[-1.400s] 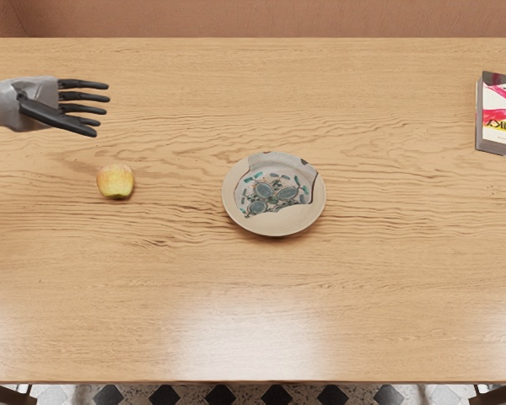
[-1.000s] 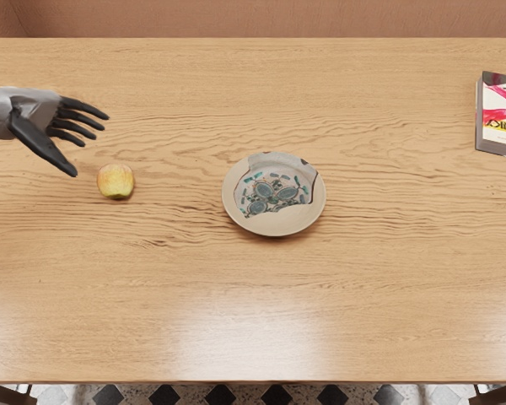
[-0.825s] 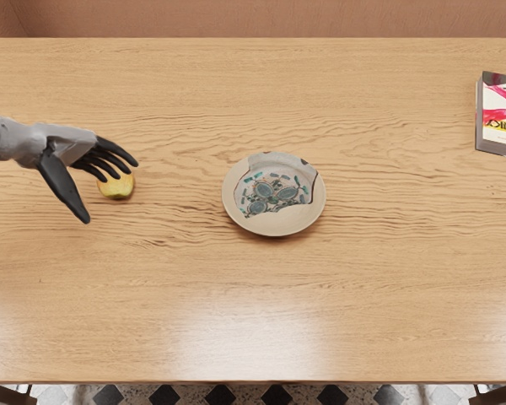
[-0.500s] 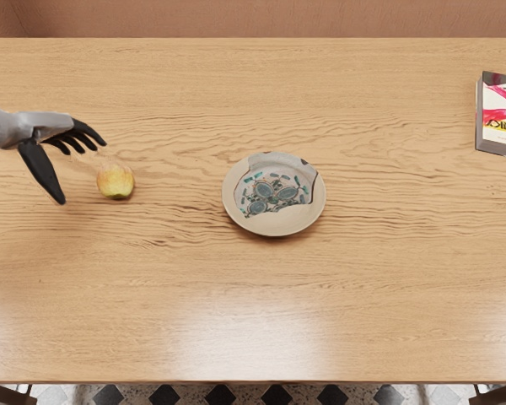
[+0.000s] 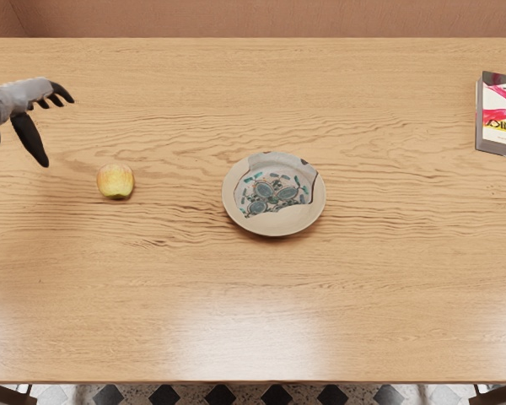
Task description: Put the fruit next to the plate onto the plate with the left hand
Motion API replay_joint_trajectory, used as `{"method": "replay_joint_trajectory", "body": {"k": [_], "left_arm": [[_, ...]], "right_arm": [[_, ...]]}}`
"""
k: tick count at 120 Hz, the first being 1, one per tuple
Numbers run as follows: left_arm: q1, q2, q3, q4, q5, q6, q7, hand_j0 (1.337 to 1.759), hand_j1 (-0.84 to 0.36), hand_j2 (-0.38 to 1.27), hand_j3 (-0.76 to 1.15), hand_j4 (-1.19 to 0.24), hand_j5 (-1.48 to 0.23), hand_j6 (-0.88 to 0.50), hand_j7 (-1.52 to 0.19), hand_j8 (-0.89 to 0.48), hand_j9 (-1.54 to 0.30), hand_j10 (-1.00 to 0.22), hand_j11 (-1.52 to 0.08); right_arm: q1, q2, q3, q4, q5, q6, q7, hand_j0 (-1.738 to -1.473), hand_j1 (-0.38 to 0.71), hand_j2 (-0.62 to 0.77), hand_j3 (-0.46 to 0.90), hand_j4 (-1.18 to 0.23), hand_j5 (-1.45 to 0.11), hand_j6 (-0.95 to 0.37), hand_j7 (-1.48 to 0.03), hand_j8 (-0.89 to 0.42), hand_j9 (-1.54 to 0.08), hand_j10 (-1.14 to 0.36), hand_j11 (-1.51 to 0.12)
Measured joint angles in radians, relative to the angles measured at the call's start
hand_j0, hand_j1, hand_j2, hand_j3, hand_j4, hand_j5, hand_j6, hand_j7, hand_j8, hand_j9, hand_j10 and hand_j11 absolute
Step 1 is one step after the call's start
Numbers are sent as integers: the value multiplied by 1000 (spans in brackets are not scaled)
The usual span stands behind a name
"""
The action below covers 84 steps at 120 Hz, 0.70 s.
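A small yellow apple (image 5: 115, 180) with a faint reddish blush is seen lying on the wooden table (image 5: 253, 295), well left of a round beige plate (image 5: 233, 207). The plate is decorated with a blue-green pattern at its centre, lies flat, and carries nothing. The two are apart.

Lettering on the book (image 5: 499, 114) (its yellow band) is partly cut off by the picture's edge.
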Motion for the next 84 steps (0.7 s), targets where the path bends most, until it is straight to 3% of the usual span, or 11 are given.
{"method": "replay_joint_trajectory", "body": {"k": [18,26,57,84], "left_arm": [[-173,-37,217,-59,-115,80,-16,1658,52,53,0,-254,-326,-256,-325,-255,-325,-254,-325],[-211,-49,285,-95,-163,92,-19,1658,51,53,0,-254,-326,-255,-325,-255,-325,-253,-325],[-230,-165,393,-134,-234,104,-21,1658,48,52,0,-254,-328,-255,-328,-255,-327,-254,-327],[-226,-248,399,-99,-241,130,-22,1658,43,53,0,-257,-333,-258,-333,-258,-333,-257,-333]], "right_arm": [[0,0,0,0,0,0,0,-1658,-307,-7,0,-35,-45,-35,-45,-35,-45,-35,-45],[0,0,0,0,0,0,0,-1658,-307,-7,0,-35,-45,-35,-45,-35,-45,-35,-45],[0,0,0,0,0,0,0,-1658,-307,-7,0,-35,-45,-35,-45,-35,-45,-35,-45],[0,0,0,0,0,0,0,-1658,-307,-7,0,-35,-45,-35,-45,-35,-45,-35,-45]]}}
